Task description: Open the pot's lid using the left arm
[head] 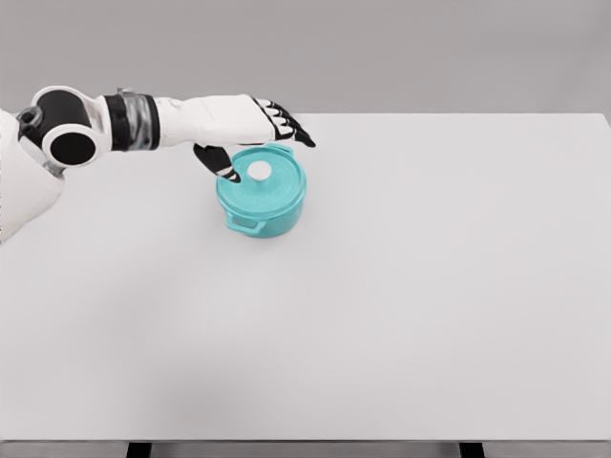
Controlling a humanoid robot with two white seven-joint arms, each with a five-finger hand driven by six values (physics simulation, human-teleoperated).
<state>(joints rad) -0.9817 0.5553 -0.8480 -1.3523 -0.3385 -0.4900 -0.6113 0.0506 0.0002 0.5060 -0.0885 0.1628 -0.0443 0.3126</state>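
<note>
Simulated test bench: bare white table (382,315), plain grey backdrop (382,48).

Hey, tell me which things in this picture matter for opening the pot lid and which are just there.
Part of the job:
- teal pot
- its teal lid with the white knob, still on
- left hand, fingers spread over the lid, thumb beside the knob

Just there:
- white table, which bears the pot
- no loose items visible

1. White table (382,334): flat, matte top spanning nearly the full view, near edge to far edge.
2. Dark table legs (139,449): two, showing under the near edge, left and right.
3. Grey backdrop (430,48): plain, beyond the far edge.
</note>
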